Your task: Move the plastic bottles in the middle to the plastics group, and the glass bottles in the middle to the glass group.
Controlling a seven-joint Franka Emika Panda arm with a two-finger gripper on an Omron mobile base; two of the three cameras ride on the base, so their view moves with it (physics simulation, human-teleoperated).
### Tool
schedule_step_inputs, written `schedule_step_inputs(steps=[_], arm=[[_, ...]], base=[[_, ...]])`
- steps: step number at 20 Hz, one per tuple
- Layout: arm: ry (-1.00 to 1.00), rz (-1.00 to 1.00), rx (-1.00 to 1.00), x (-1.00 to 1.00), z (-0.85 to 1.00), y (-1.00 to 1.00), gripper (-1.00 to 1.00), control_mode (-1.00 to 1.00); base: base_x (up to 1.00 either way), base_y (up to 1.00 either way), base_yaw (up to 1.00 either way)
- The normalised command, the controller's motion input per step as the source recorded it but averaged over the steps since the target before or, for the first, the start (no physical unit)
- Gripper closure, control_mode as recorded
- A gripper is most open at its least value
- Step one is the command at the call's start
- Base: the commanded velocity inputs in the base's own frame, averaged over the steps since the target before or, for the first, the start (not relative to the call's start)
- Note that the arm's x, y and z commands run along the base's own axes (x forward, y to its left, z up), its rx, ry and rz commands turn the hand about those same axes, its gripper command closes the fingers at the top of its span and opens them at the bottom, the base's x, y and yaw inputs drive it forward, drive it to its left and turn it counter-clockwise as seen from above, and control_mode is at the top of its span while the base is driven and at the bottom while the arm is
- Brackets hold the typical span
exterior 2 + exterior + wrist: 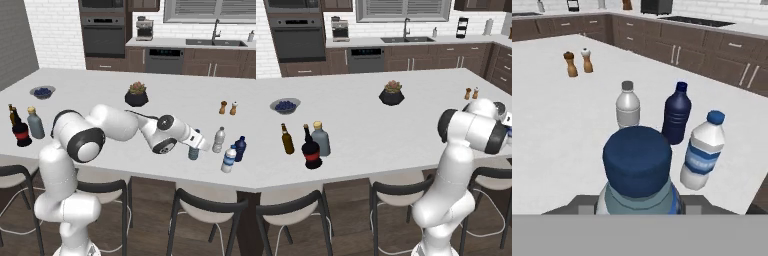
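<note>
While the gripper [196,148] carries the blue-capped bottle [638,172] toward the plastics group, the last delivery is in hand. Jaws look closed on its body, though the fingers are hidden. Bottle is blue-tinted, upright, just left of the pale-capped bottle [218,139]. Labelled bottle [228,160] and dark blue container [240,148] sit beyond. Next: set down clear of neighbours, release. Black bottle [311,149] is already beside the grey-blue flask [320,138].

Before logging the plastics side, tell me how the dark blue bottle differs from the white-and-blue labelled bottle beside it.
The dark blue bottle is opaque and one colour throughout; the clear plastic bottle with the white-and-blue label is pale with a blue band. The dark blue bottle stands upright, while the labelled bottle tilts in the hand view. The dark one's cap matches its body; the labelled one's blue cap contrasts. Both stand on the white counter.
</note>
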Motion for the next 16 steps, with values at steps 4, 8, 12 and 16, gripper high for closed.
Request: schedule_step_inputs(steps=[4,8,12,16], arm=[[0.03,-0.05,0.03,-0.02,0.00,-0.48,1.00,-1.00],[-0.01,0.00,0.01,0.00,0.00,-0.04,1.00,-1.00],[-0.05,0.00,0.14,0.01,0.00,0.00,1.00,-1.00],[-0.10,0.00,0.12,0.02,0.00,0.00,1.00,-1.00]], base=[[0.00,0.00,0.00],[0.00,0.00,0.00],[0.00,0.00,0.00],[0.00,0.00,0.00]])
